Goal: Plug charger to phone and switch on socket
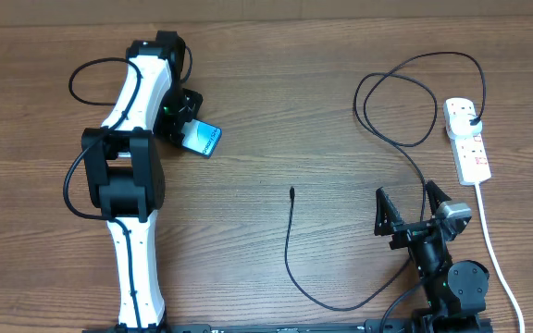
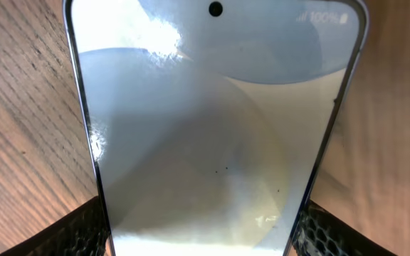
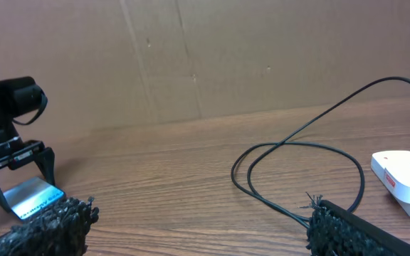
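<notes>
— Where is the phone (image 1: pixel 204 139)?
— We see it on the table (image 1: pixel 294 83), far to the left, with its screen lit. The left gripper (image 1: pixel 189 134) is over it.
— Is the gripper holding it?
— We see one finger (image 2: pixel 84 231) at each long edge of the phone, very close. They squeeze it.
— And the right gripper (image 1: pixel 408 205)?
— Its fingers are spread wide, and we see nothing between them. It is on the right side, well apart from the phone.
— Where is the charger (image 1: pixel 288 240)?
— We see its thin black cable lying on the table. The tip (image 1: pixel 291 191) lies in the middle, between the two grippers, well apart from the phone. From there the cable bends round, goes past the right gripper, makes loops and ends at the plug (image 1: pixel 471 115).
— Where is the plug?
— It sits in the far outlet of the socket (image 1: pixel 470 153). The socket lies flat at the right side, and its white cord (image 1: pixel 493 240) runs back toward the robot.
— Is the switch on?
— We cannot tell. The switches are too small for us to see.
</notes>
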{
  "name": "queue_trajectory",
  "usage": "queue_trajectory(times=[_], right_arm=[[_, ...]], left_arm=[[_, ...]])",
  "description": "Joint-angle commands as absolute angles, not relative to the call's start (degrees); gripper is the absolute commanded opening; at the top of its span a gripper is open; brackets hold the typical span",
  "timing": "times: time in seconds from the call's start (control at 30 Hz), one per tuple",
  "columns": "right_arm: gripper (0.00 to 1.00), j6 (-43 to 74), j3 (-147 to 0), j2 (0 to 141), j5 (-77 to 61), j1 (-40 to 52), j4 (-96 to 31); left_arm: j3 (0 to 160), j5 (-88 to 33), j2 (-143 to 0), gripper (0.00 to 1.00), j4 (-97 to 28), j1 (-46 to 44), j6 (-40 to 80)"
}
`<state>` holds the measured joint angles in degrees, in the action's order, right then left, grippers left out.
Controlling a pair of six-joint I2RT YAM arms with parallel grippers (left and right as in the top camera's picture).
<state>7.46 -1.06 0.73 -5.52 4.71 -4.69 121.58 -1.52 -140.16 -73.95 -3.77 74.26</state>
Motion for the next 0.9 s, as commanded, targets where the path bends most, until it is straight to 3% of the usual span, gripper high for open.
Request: queue_trajectory(times=[0.0,0.47,0.87], right_arm=[[1.00,7.2,-0.5,0.2,-5.0,5.0,-4.4],[1.00,7.2,-0.5,0.2,-5.0,5.0,-4.4],[1.00,7.2,-0.5,0.2,-5.0,5.0,-4.4]], left_arm=[[125.8,-1.7,-140.6,0.04,-74.8,-4.1,71.8],[133.0,-4.7,-140.6,0.04,-77.4,-4.2,63.0],[135.3,-16.7,-140.5,0.04,-77.0,-4.2,49.0]])
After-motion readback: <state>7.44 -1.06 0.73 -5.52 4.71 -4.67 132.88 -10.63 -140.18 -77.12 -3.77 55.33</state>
